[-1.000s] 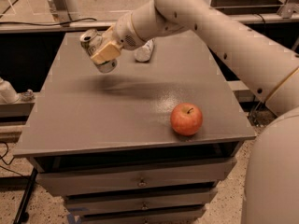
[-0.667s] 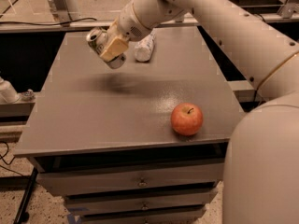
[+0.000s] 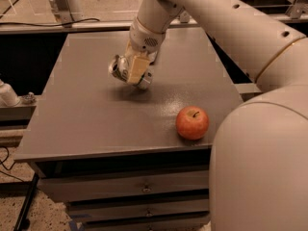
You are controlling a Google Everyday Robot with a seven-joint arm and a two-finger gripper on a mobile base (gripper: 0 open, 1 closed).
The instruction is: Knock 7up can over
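My gripper (image 3: 131, 71) hangs low over the middle of the grey table (image 3: 82, 114), with its tan pad facing the camera and its shadow just under it. The arm (image 3: 211, 18) reaches in from the upper right. A silver can shows between the fingers; the gripper and wrist cover the spot at the back of the table behind them. I see the can held in the gripper.
A red apple (image 3: 192, 122) stands near the table's front right edge. Drawers (image 3: 144, 189) sit under the tabletop. My robot body (image 3: 260, 167) fills the lower right. A white fixture (image 3: 7, 94) is off the table's left side.
The gripper has moved right and toward the front of the table, lower over the top. A small white object seen behind it earlier is now covered by the wrist. The apple has not moved.
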